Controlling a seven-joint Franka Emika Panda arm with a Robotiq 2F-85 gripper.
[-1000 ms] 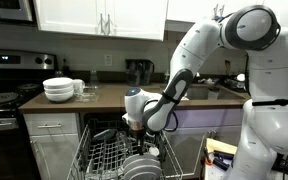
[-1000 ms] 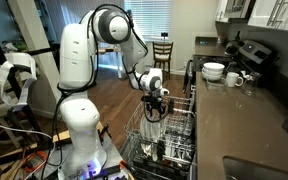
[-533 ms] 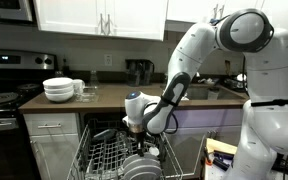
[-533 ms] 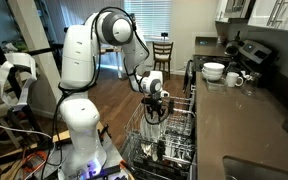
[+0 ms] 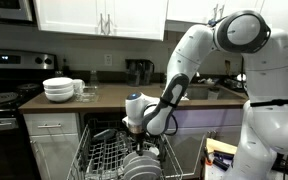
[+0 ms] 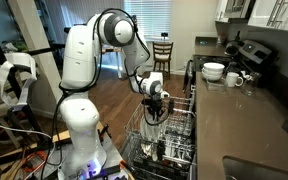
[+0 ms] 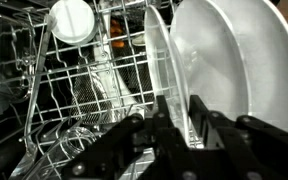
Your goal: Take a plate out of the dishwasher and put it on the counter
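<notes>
A slight dip over the last second: in both exterior views the arm sits a little lower than it was, wrist hung low over the open dishwasher [image 5: 109,155], gripper [image 5: 134,125] down among the wire tines. So the descent looks nearly finished, and this reads as the grasp stage.

The wrist view gives the detail. The plate [image 7: 224,60] stands upright in the lower rack seen nearly edge-on, and its rim runs down into the narrow gap between the two black fingers [image 7: 169,115]. They sit astride that rim, one on each side and very near it, but I cannot tell whether they are actually pinching it or still a touch apart. A second plate [image 7: 156,60] stands just beside it, its broad pale face turned toward the camera, which leaves a tight slot for the finger on that side.

Nothing is out of the rack yet. The table [image 5: 104,98], the long brown worktop above the dishwasher, carries the stacked white bowls [image 5: 58,90], with bare surface beside them for a landing. The next move, I'd say, is a firm pinch and a straight lift — any tilt risks knocking the neighbouring plate or catching the tines.
</notes>
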